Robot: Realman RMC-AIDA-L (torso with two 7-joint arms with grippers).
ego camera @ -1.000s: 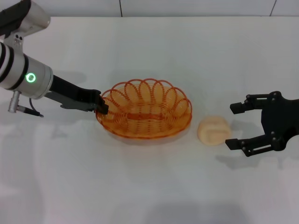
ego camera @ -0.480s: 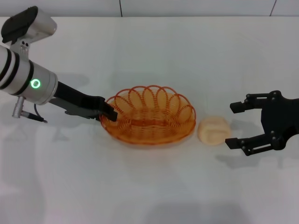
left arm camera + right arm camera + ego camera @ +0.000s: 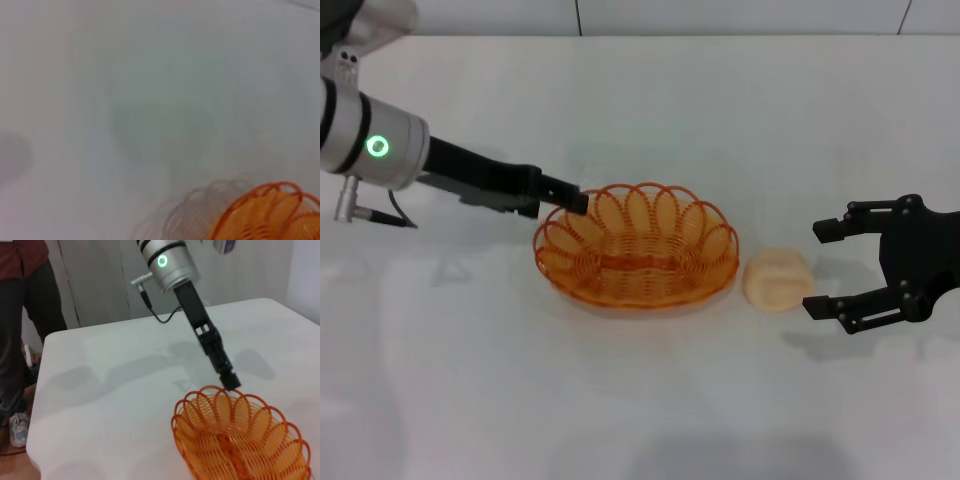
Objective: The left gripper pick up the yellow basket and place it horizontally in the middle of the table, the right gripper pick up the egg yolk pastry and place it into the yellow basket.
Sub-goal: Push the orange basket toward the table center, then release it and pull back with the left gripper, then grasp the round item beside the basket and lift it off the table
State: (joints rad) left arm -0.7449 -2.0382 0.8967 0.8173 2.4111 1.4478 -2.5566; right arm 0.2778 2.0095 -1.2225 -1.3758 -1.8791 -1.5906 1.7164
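Centrally, looped-wire oval yellow basket (image 3: 636,258) sits beside round, creased egg yolk pastry (image 3: 778,280).

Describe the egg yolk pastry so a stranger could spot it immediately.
On the white table, find the orange-yellow wire basket near the middle. Just beside its right end, toward the open right gripper, lies the egg yolk pastry: small, round, pale cream and solid, unlike the see-through basket.

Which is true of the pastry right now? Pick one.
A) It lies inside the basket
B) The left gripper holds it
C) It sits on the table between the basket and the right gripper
C: the pastry rests on the table, between the basket and the open right gripper.
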